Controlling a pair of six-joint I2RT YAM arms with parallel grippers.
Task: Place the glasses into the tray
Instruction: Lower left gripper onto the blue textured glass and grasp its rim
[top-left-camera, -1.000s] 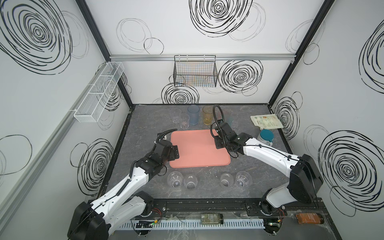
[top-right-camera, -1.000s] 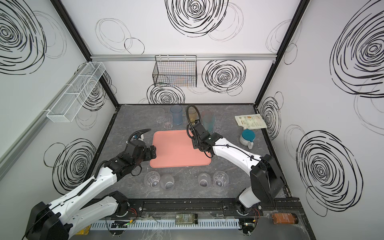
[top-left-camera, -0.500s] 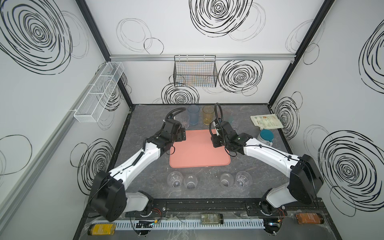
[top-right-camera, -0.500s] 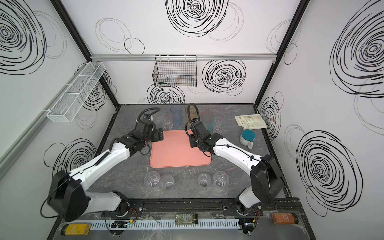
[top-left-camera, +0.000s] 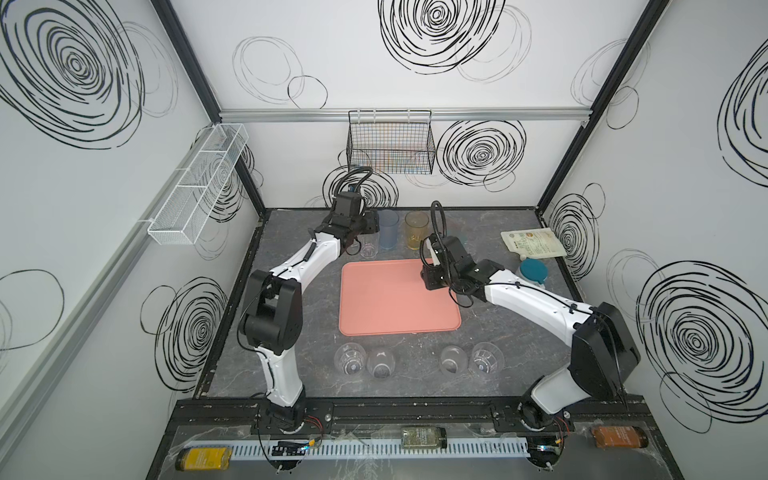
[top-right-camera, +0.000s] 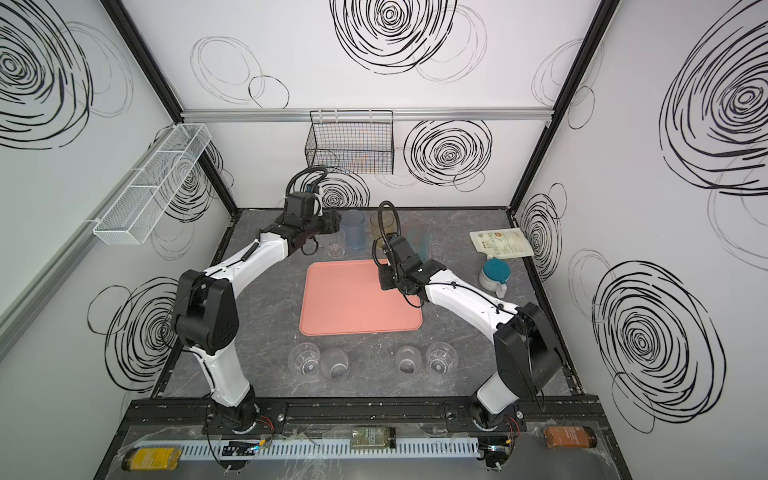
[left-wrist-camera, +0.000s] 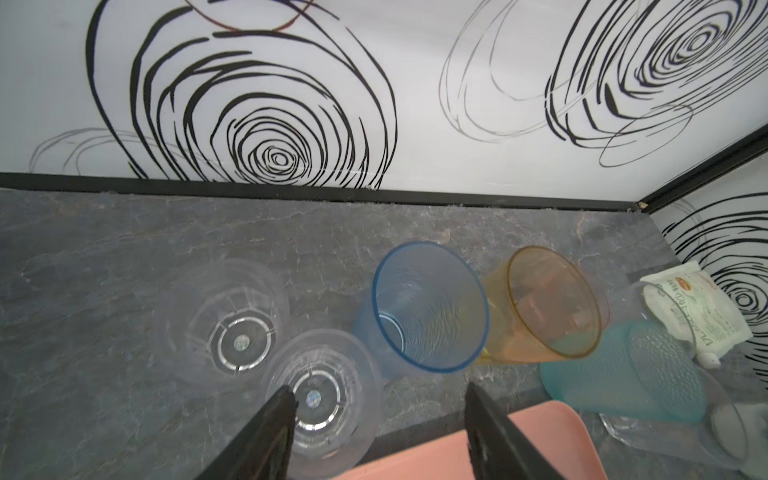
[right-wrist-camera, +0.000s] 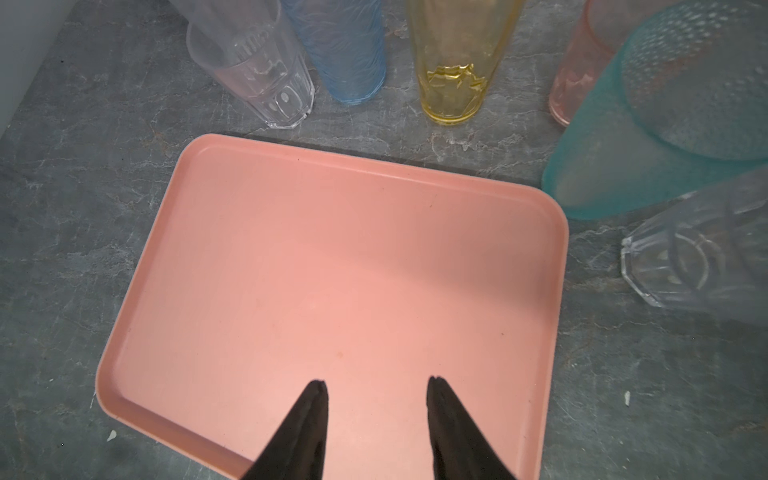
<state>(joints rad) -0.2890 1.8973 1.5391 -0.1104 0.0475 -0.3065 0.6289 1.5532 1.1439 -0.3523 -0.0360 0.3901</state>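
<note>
Partly, a clear glass (left-wrist-camera: 328, 399) lies between left jaws.

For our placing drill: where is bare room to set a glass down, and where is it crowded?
Bare: the whole tray, bar its far right corner under the right claw. Crowded: the table behind the tray, with coloured glasses and the left claw.

Wire basket (top-left-camera: 390, 143), mesh basket (top-left-camera: 199, 185) hung up; pouch (top-left-camera: 533, 244) beside teal-lidded jar (top-left-camera: 532, 272).
</note>
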